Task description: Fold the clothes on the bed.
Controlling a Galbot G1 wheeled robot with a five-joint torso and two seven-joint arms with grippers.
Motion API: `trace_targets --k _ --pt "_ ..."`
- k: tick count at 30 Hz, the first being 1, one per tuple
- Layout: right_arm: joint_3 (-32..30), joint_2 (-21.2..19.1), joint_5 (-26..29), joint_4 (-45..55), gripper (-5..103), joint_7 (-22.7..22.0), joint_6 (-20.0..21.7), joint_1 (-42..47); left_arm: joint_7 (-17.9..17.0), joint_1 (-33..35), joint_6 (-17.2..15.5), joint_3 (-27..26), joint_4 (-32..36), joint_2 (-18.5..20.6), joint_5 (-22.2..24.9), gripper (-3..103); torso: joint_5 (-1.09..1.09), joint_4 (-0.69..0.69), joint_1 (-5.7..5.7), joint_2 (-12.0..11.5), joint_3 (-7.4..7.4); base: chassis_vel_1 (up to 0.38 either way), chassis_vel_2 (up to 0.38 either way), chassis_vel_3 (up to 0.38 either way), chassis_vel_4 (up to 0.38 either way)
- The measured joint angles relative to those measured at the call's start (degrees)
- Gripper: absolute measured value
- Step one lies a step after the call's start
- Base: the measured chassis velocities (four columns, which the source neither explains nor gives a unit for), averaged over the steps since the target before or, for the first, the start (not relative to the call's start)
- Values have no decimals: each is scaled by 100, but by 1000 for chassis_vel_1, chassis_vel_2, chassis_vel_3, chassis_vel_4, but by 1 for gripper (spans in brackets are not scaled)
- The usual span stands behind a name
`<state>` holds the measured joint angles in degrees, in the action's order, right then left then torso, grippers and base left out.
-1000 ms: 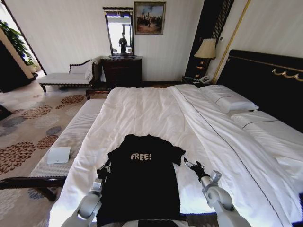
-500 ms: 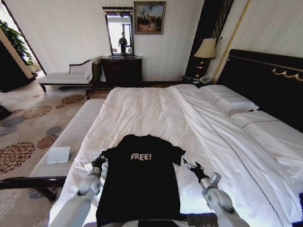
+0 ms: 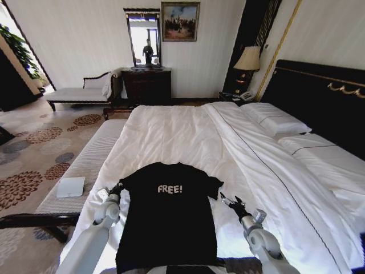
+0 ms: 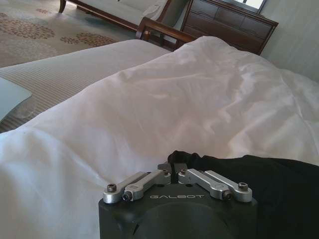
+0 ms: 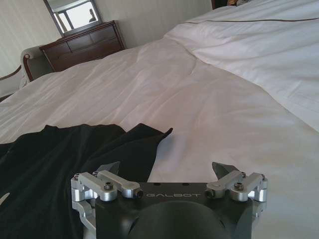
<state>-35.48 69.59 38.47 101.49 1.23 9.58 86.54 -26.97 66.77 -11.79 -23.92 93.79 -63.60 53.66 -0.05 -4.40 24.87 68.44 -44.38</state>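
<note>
White sheets cover the bed [image 3: 188, 131], by far the largest thing before us, its dark headboard along our right. Near the bed's near edge, toward its left side, lies the black T-shirt [image 3: 168, 214], spread flat with the "FREE!" lettering up and its collar pointing toward the far side; neither sleeve is folded over yet, so we judge the fold is only at its opening step, the taking hold of the sleeves. Our left gripper [image 3: 118, 188] is at the shirt's left sleeve, close to the left edge of the bed; from the left wrist view its fingers [image 4: 175, 168] stand drawn together with a small bunch of black cloth pinched at their tips. Our right gripper [image 3: 228, 200] hangs just beside the right sleeve, over bare sheet, and from the right wrist view its fingers [image 5: 108, 169] are spread wide and carry nothing, the sleeve's edge lying between and ahead of them. We reckon the next move calls for the left side to finish drawing its sleeve out to the left, while the right side stays still.
</note>
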Motion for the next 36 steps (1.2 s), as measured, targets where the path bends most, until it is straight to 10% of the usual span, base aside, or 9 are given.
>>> trace_targets --k 33,36 --pt "-38 6 2 180 100 -8 -6 126 -287 -58 -513 -228 145 535 623 10 0 -2 0 0 0 0 0 0 0" --pt "-45 42 -10 183 100 -8 -12 153 -272 61 -499 -231 159 504 520 24 0 1 0 0 0 0 0 0 0"
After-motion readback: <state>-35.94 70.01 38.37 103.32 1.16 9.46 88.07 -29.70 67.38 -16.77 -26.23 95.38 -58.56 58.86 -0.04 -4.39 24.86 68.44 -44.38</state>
